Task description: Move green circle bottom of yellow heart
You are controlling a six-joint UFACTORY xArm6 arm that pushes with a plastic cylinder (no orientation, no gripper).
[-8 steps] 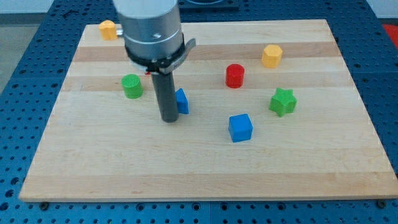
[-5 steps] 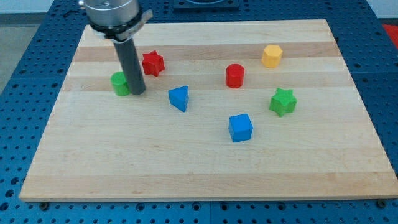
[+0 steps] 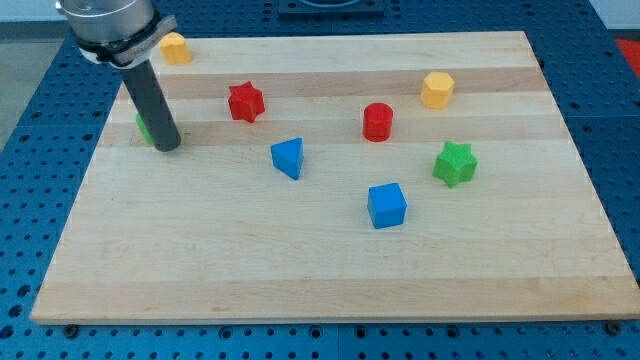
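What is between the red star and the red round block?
Nothing: the camera view shows only bare wooden board between the red star block and the red cylinder block.

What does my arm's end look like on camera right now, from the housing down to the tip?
A silver-grey metallic cylindrical housing enters at the view's top left, with a darker band and a small grey tab at its lower edge. Below it hangs a straight, smooth, dark grey rod, ending bluntly at my tip. No cables or markings show.
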